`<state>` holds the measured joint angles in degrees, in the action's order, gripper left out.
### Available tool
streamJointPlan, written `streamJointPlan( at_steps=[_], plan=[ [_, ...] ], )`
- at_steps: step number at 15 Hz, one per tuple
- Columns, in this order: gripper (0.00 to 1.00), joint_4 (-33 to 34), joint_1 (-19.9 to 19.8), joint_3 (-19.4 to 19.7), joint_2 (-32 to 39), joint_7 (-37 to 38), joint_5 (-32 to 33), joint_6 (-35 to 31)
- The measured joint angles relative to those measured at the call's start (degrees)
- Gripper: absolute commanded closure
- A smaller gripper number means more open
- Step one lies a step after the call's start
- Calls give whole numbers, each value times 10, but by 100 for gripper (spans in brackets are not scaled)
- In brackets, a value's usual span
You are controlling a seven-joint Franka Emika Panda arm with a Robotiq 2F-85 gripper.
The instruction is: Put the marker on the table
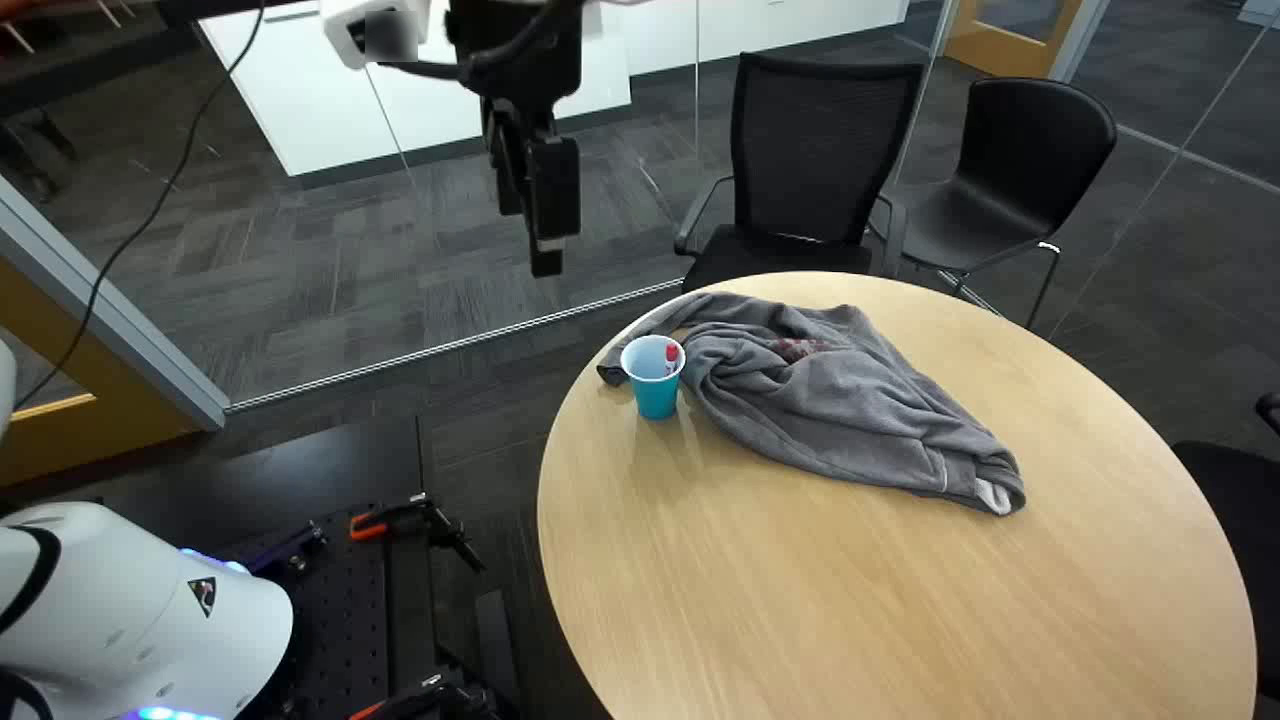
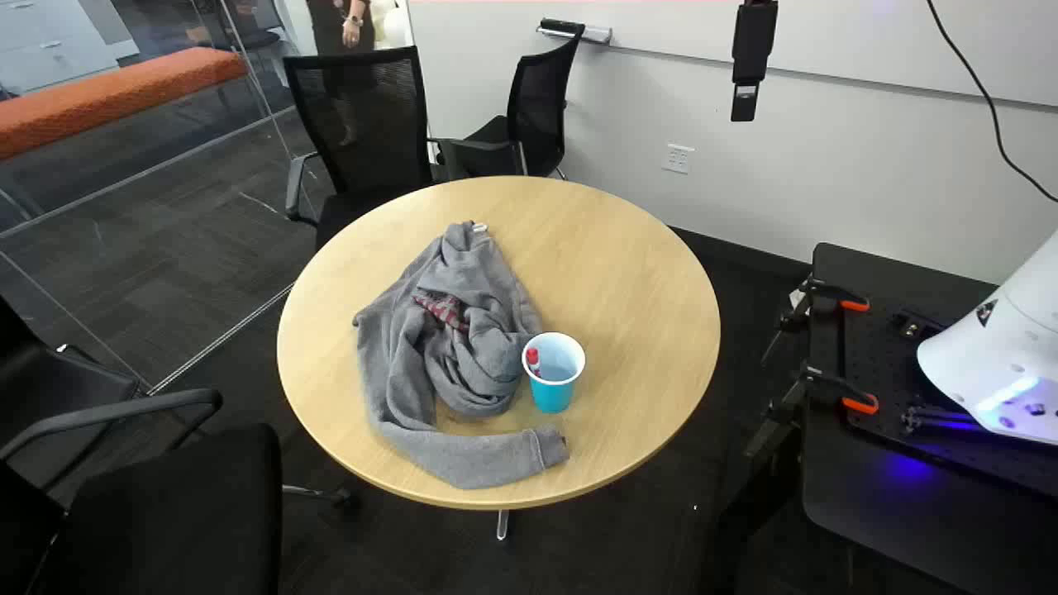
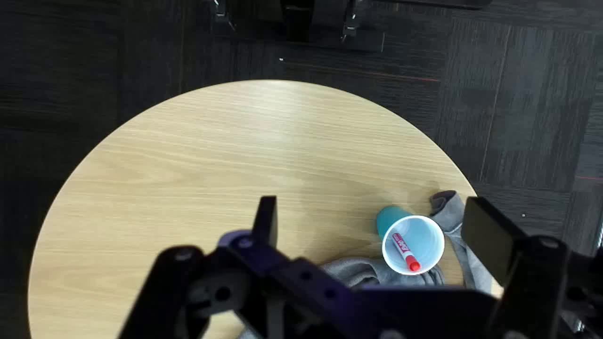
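Note:
The marker, with a red cap and a white and red barrel, leans inside the blue cup, cap end up. It shows in both exterior views (image 1: 672, 354) (image 2: 532, 356) and in the wrist view (image 3: 405, 252). The blue cup (image 1: 656, 398) (image 2: 552, 395) (image 3: 388, 220) stands upright on the round light-wood table (image 1: 800, 580) (image 2: 612, 264) (image 3: 212, 155). My gripper (image 1: 543, 245) (image 2: 744, 101) (image 3: 372, 209) is open and empty, high above the table's level and apart from the cup. In the wrist view the cup lies between the two fingers, nearer the right one, far below.
A crumpled grey cloth garment (image 1: 850, 400) (image 2: 463, 355) lies on the table, right beside the cup, with one sleeve passing round it. Black chairs (image 1: 825, 160) (image 2: 364, 124) stand around the table. The robot's black base table with clamps (image 1: 400, 520) (image 2: 843, 397) stands apart from the round table.

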<state>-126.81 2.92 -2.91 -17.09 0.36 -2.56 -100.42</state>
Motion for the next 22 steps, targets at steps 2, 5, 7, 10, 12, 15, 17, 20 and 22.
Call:
streamJointPlan(
  at_steps=[2,5,7,10,12,15,17,20,22],
  plan=[
    [0,0,0,0,0,0,0,0],
    [0,0,0,0,0,0,0,0],
    [0,0,0,0,0,0,0,0],
    [0,0,0,-3,2,0,0,-14],
    [0,-2,1,-10,10,3,0,-53],
    [0,-4,8,-26,38,28,-2,-131],
    [0,-4,14,-35,64,47,-7,-179],
    [0,-3,24,-44,107,59,-27,-244],
    [0,0,31,-48,136,66,-39,-277]
  ],
)
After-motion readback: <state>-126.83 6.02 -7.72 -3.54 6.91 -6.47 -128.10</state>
